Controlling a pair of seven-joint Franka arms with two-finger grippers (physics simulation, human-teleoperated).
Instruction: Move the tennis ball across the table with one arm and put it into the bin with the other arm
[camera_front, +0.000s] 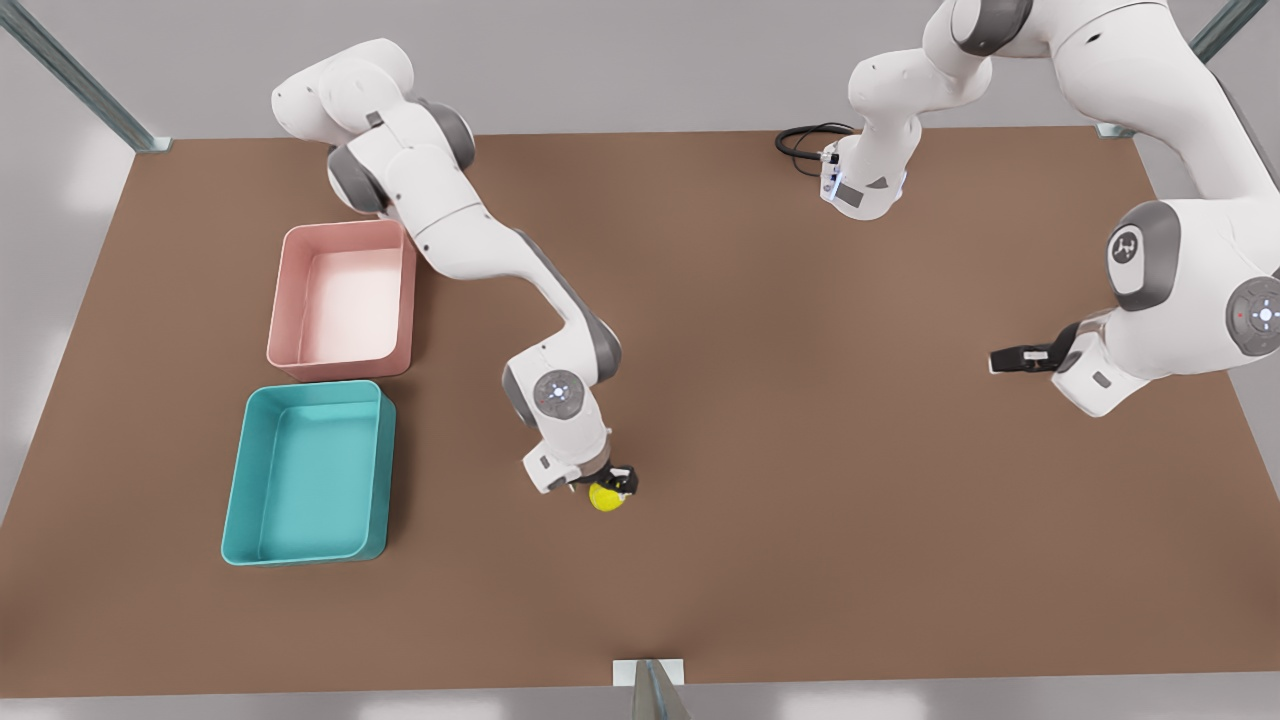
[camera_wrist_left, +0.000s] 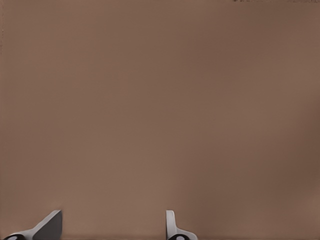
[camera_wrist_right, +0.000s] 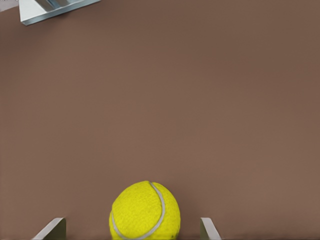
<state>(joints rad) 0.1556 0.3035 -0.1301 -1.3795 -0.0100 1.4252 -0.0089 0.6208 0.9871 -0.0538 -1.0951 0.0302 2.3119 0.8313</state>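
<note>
The yellow-green tennis ball rests on the brown table, a little toward the front view's left of the middle. My right gripper, on the arm at the front view's left, hangs right over it. In the right wrist view the ball sits between the fingers, and the right gripper is open with a gap on each side. My left gripper, on the arm at the front view's right, waits high over the table; it is open over bare tabletop.
A pink bin and a teal bin stand side by side at the front view's left, beyond the right arm. A black cable lies near the far edge. A metal bracket sits at the near edge.
</note>
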